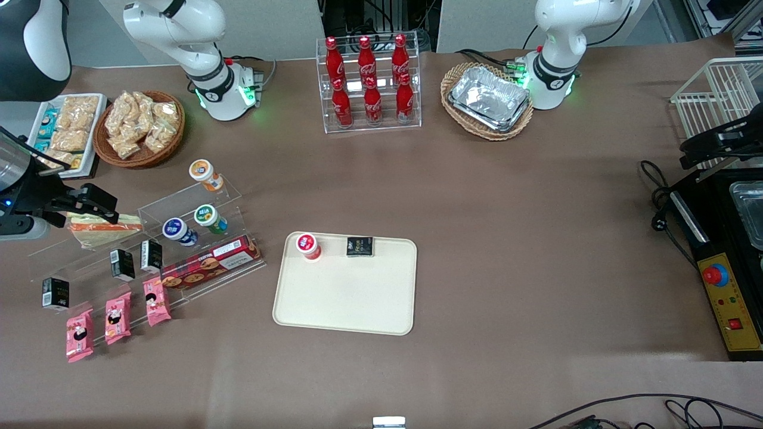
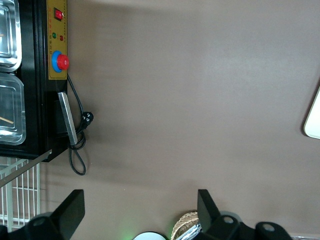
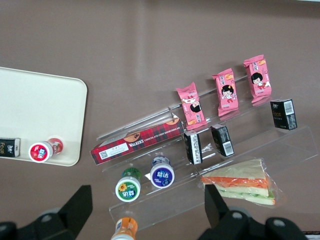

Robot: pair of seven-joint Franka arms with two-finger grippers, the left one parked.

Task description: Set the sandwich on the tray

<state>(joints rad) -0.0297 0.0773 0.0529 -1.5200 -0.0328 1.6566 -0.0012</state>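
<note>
- I see the clear-wrapped wedge sandwich [image 3: 242,182] lying flat on a step of the clear acrylic tiered display stand [image 1: 149,238], toward the working arm's end of the brown-covered bench [image 1: 506,238].
- Its pale bread faces up, and the cut edge shows an orange-red stripe above a green one; the wrapper looks crinkled at the blunt end.
- In the front view, the sandwich [image 1: 104,229] sits just beneath the black pincer [image 1: 95,205].
- My wrist camera shows the pincer [image 3: 147,215] released, its two dark fingers [image 3: 75,207] spread wide and holding nothing, hovering above the stand without touching the sandwich.
- The large flat cream-beige rectangular plastic tray [image 1: 346,295] lies near the middle of the bench, well apart from the sandwich.
- On the tray stand a small red-lidded bottle [image 1: 308,245] and a small black carton [image 1: 360,246], both near the rim farther from the front camera.
- The long red tartan biscuit box [image 3: 137,141] rests on the stand between the sandwich and the tray.
- Three pink snack packets [image 3: 227,91] lie along the stand's lowest step.
</note>
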